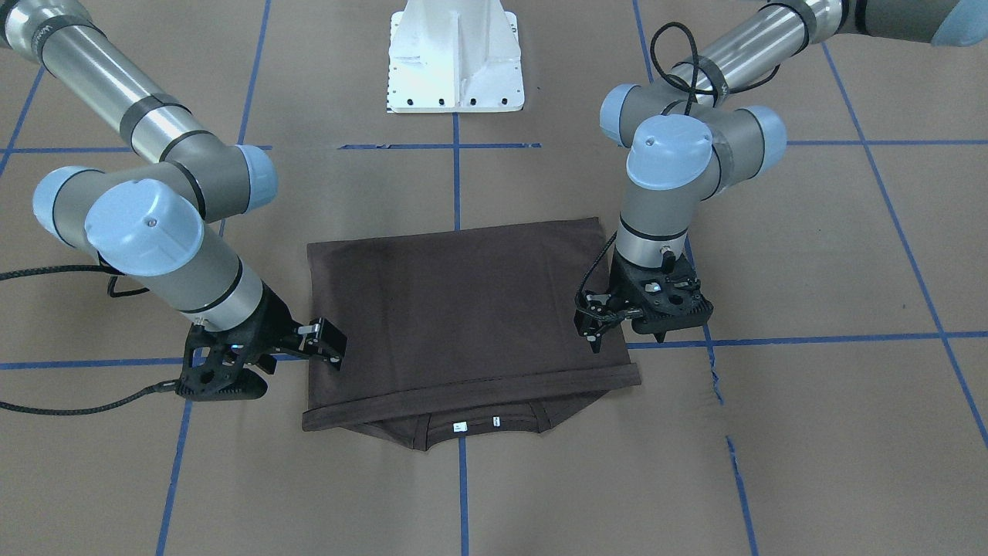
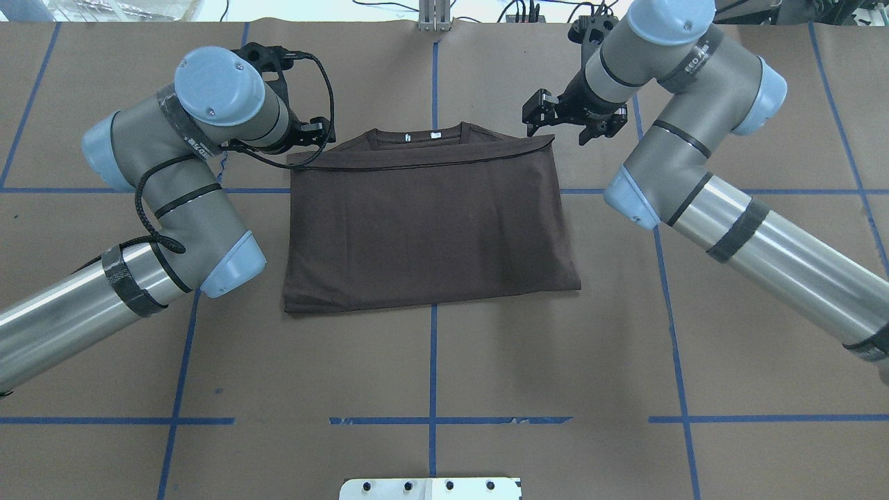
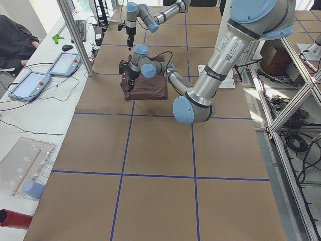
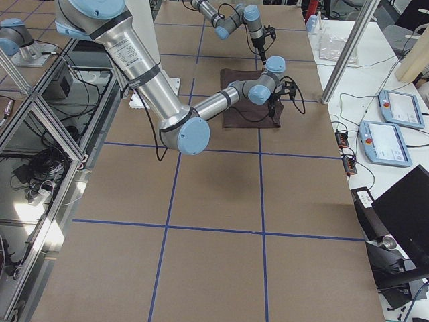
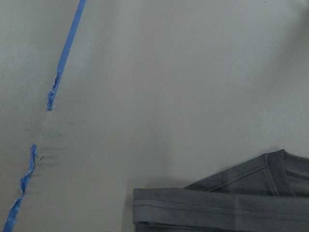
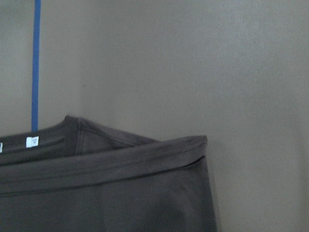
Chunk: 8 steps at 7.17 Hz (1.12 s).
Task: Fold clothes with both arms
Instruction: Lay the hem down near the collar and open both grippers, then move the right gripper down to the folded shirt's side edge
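Both released, my left pincer and right pincer hang at the 10 and 2 o'clock corners of the folded dark brown cloth T-shirt, central on the brown-paper table, so I'd rise straight up together, snagging no hem

A table covered in brown paper, marked into large squares by blue tape lines. The tape is torn just beside the fingers of the left gripper. Past the fingers, beyond the table's edge, a white bench holds two tablets among aluminium posts.
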Tool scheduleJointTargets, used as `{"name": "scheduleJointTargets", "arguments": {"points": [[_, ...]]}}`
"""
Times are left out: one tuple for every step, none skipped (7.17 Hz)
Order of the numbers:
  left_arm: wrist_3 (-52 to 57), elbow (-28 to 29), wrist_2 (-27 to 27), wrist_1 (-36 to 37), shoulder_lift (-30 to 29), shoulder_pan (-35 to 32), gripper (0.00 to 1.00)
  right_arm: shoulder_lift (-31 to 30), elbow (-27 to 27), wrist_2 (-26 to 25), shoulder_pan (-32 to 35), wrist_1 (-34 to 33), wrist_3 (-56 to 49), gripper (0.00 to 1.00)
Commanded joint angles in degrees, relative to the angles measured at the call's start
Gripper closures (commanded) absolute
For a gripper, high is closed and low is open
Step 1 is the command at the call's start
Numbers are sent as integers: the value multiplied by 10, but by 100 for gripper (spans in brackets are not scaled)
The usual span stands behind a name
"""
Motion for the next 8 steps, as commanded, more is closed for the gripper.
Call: {"name": "scheduleJointTargets", "arguments": {"points": [[-2, -36, -3, 6, 3, 2, 0, -117, 133, -12, -60, -3, 67, 0], [-2, -44, -2, 6, 5, 2, 0, -140, 148, -31, -87, -2, 88, 0], [-2, -44, -1, 6, 5, 2, 0, -144, 147, -56, -112, -3, 92, 0], [-1, -43, -1, 6, 6, 2, 0, -145, 145, -65, -122, -4, 92, 0], [0, -43, -1, 6, 6, 2, 0, -145, 144, -65, -125, -4, 91, 0], [0, -43, -1, 6, 6, 2, 0, -145, 138, -66, -140, -6, 91, 2], [0, -43, -1, 6, 6, 2, 0, -143, 133, -66, -142, -6, 91, 8], [0, -44, -1, 6, 5, 2, 0, -144, 132, -65, -142, -6, 91, 21]]}}
